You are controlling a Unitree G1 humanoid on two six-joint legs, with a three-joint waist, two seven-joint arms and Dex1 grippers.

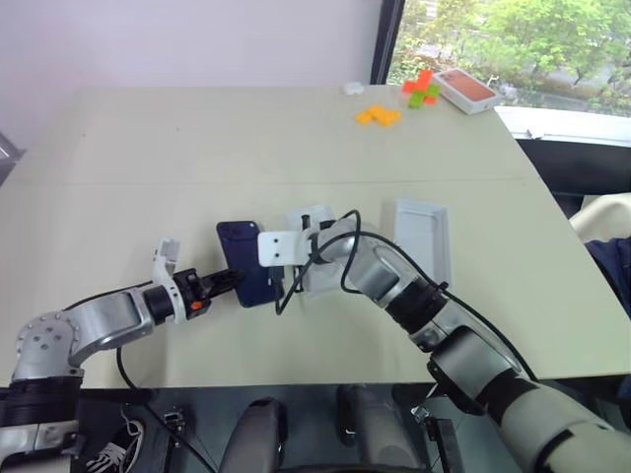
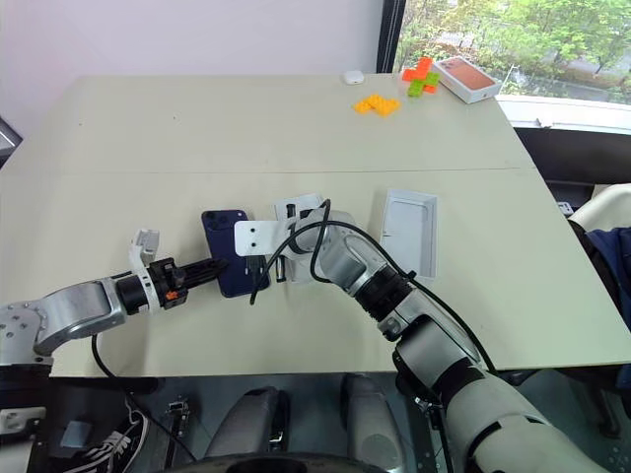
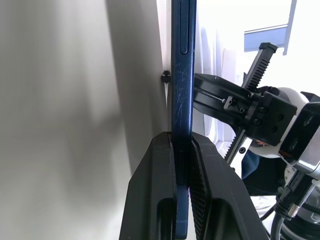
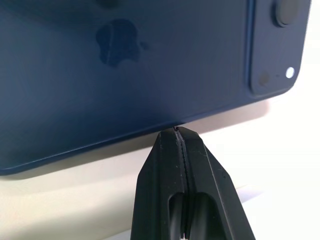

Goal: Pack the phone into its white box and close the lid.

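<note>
The dark blue phone is just off the table's middle, with my left gripper shut on its long left edge. The left wrist view shows the phone edge-on, clamped between the black fingers. My right gripper is shut and empty, its tip against the long edge of the phone, whose back and camera bump face that camera. The white box lies mostly hidden under my right wrist. To its right the lid lies with its plain white inside up.
At the far right corner are an orange-topped box, orange bricks and green and orange bricks, with a small white object nearby. A black cable loops off my right wrist. The table's front edge runs close below both arms.
</note>
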